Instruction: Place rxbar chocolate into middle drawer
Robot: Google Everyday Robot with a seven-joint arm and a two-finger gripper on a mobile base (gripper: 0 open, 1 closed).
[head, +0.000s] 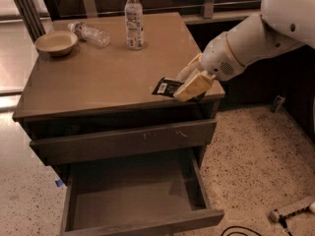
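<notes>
The rxbar chocolate (166,87) is a small flat black wrapper with a white patch. It sits in my gripper (184,89), whose tan fingers (196,84) are shut on its right end. The bar hangs just above the cabinet top's front right edge. The middle drawer (132,193) is pulled wide open below, with a bare flat floor. It lies lower and to the left of the gripper.
The drawer above (123,140), with pale scratches on its front, stands slightly out. On the cabinet top (98,77) are an upright water bottle (133,19), a bottle lying down (91,33) and a tan bowl (56,42). A cable end (290,211) lies on the speckled floor.
</notes>
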